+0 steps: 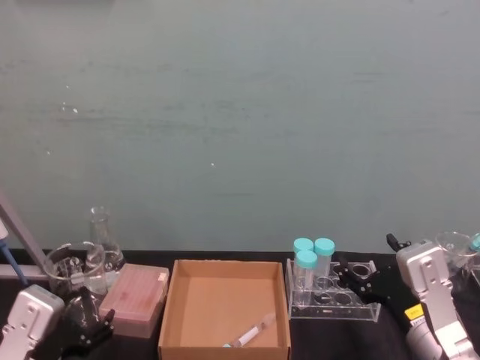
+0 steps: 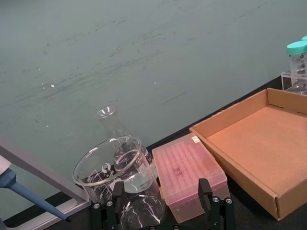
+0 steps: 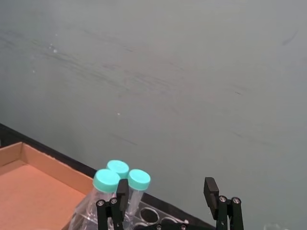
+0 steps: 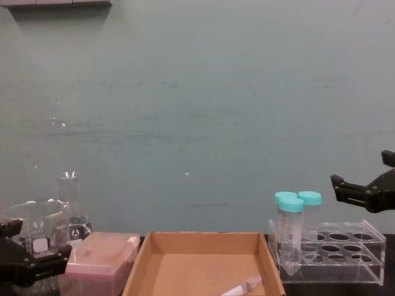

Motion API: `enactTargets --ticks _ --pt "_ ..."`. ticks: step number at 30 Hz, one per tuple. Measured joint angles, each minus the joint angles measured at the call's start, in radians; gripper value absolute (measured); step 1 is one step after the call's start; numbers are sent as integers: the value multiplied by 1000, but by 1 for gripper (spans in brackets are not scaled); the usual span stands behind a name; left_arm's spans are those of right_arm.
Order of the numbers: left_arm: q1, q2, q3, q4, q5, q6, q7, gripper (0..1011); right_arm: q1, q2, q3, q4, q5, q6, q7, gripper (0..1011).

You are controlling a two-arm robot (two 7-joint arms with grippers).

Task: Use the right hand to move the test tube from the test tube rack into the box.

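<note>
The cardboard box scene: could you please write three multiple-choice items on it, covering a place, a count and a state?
1. Where is the slim test tube?
A. in the rack
B. lying in the box
C. in the beaker

2. How many teal-capped tubes stand in the rack?
A. one
B. three
C. five

3. The right end effector is:
A. open, holding nothing
B. shut on a tube
C. shut on the rack

Answers: 1 B, it lies on the box floor. 2 B, three caps show together. 3 A, its fingers stand apart with nothing between.

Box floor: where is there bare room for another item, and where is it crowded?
The box floor is bare except its front right, where the test tube lies. Crowded: the rack's left end with three teal-capped tubes; its right holes stand empty.
</note>
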Motion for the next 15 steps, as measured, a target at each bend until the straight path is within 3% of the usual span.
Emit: enactTargets --ticks 8,15 --pt "0 0 0 0 0 0 0 1000 -15 -41 46 31 37 16 7 1000" --pt "0 0 0 0 0 0 0 1000 -30 -75 92 53 82 -9 21 1000"
